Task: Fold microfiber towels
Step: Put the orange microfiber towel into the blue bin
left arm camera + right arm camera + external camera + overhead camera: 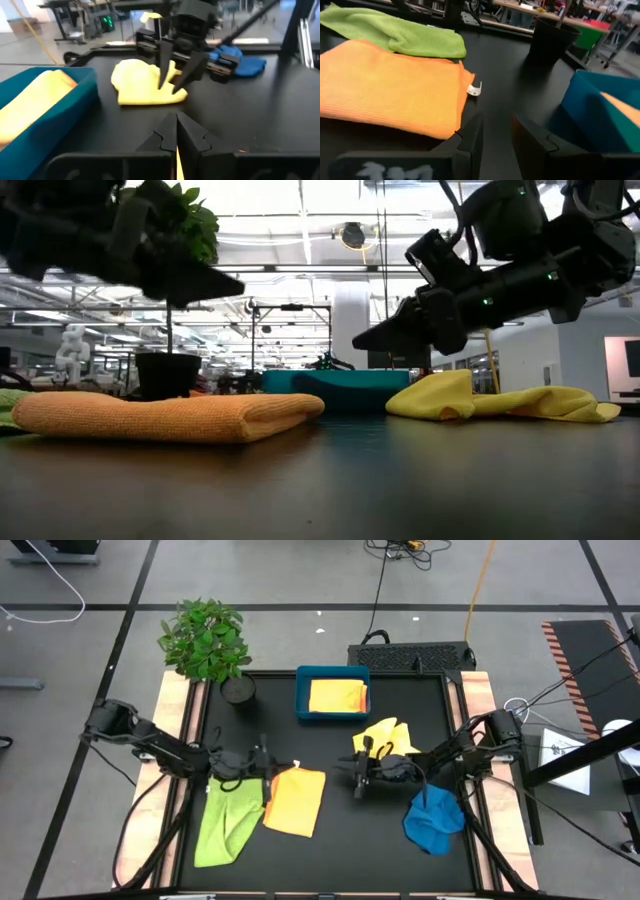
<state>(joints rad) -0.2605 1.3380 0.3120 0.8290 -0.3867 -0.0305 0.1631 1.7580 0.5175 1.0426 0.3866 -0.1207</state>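
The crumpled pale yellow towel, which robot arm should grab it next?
Probably the right. Its open claw hangs just beside the pale yellow towel, while the left claw, fingers together, sits over by the orange towel.

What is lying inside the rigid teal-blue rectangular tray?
Inside the teal-blue rectangular tray lie a folded golden yellow microfiber towel and an orange one. They cover most of the floor, so anything beneath them is hidden.

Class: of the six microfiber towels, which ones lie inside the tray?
The golden yellow microfiber towel and an orange one, folded inside the rectangular teal tray. The other orange, lime green, pale yellow and blue towels lie on the black tabletop.
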